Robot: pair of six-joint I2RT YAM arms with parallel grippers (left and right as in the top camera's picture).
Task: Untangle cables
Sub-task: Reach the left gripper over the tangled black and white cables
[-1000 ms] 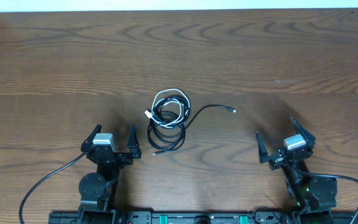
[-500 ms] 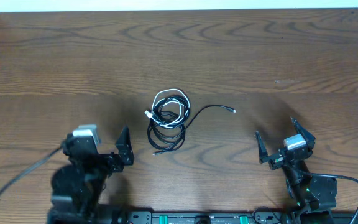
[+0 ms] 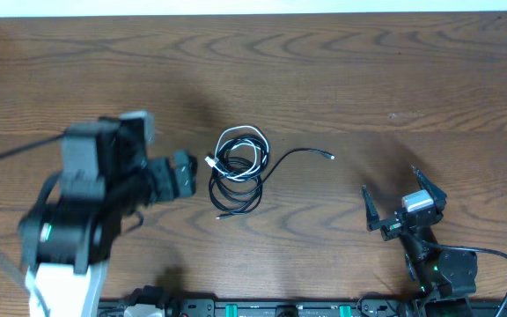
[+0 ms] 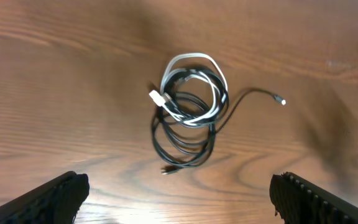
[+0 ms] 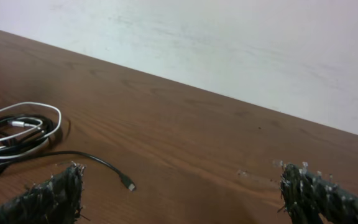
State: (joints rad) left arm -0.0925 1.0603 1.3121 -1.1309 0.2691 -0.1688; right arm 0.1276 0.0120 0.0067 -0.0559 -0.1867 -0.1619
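Tabletop [image 3: 368, 79] of dark wood carries everything; above its left half the left arm [image 3: 69, 220] leans in so the left gripper [image 3: 186, 173], jaws wide and empty, hangs just beside the cables [image 3: 238, 167], probably lining up a first pick, while the right gripper [image 3: 389, 179], equally wide and empty, sits well apart near the front edge, likely held in reserve. Two grippers, one heap at mid-table: one white cord [image 4: 194, 57] looped through black coils [image 4: 224, 93] whose number I cannot tell, one black tail [image 4: 257, 92] straying right, several small plug ends [image 4: 157, 98] showing.
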